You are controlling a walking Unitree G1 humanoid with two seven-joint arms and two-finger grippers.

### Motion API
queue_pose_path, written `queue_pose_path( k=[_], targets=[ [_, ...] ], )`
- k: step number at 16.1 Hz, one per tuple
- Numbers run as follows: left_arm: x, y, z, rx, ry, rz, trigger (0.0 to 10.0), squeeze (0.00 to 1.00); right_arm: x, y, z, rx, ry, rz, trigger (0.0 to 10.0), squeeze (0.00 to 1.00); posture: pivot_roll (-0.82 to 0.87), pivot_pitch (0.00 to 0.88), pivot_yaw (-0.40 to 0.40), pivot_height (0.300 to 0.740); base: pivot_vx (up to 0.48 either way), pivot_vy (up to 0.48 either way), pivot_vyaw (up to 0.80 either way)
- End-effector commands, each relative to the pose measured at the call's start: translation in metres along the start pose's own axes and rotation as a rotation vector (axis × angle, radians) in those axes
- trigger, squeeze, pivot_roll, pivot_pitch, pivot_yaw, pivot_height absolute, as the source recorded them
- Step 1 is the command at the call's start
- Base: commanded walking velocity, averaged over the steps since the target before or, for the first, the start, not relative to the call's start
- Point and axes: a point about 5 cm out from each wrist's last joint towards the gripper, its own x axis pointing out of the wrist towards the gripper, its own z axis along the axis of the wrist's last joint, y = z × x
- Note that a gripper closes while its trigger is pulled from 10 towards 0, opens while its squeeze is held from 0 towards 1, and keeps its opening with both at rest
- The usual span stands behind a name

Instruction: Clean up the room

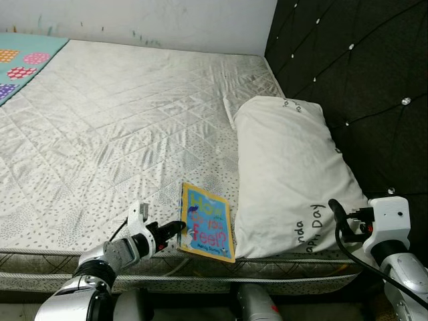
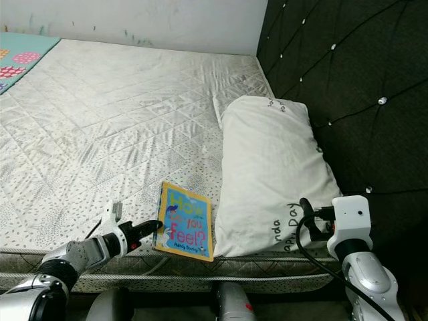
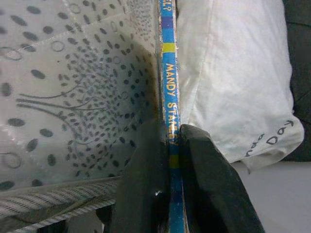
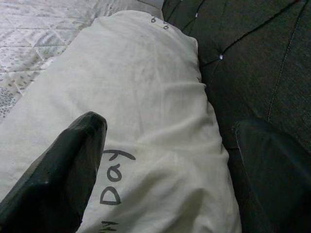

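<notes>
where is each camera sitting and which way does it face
Left eye, right eye: head, facing down at the mattress; both arms show.
Left wrist: looks along the left gripper, shut on the book.
Right wrist: looks along the open right gripper at the pillow.
Shared: every view shows the pillow.

Head eyes look down at the mattress [image 1: 134, 120]; wrist cameras close on the pillow [image 4: 146, 107].

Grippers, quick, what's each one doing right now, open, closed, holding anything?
Left gripper: closed on the book at the mattress edge.
Right gripper: open, holding nothing, fingers either side of the pillow end.
</notes>
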Motion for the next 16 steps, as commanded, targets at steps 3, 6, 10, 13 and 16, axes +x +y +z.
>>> queue_pose_path(
  k=[3,6,10,13,16],
  targets=[
    [-0.006,0.006,0.003,0.020,-0.002,0.022,10.0,1.00,0.003,-0.004,0.004,-0.010,-0.009,-0.007,10.0,0.00,-0.33,0.000,-0.120,0.615,0.000,0.000,0.00],
    [-0.008,0.009,0.002,-0.003,-0.012,0.034,10.0,1.00,0.005,-0.002,0.005,-0.007,-0.014,-0.005,10.0,0.00,-0.33,0.000,-0.120,0.615,0.000,0.000,0.00],
    [-0.009,0.010,0.003,0.001,-0.010,0.047,10.0,1.00,0.005,-0.003,0.005,-0.008,-0.017,-0.007,10.0,0.00,-0.33,0.000,-0.115,0.615,0.000,0.000,0.00],
    [-0.012,0.015,0.004,0.036,-0.002,0.101,10.0,1.00,0.007,-0.003,0.005,-0.007,-0.020,-0.012,10.0,0.00,-0.33,0.000,-0.113,0.615,0.000,0.000,0.00],
    [-0.019,0.028,0.008,0.062,-0.039,0.242,10.0,1.00,0.007,0.000,0.004,-0.002,-0.021,-0.001,10.0,0.00,-0.32,0.000,-0.116,0.615,0.000,0.000,0.00]
  ],
)
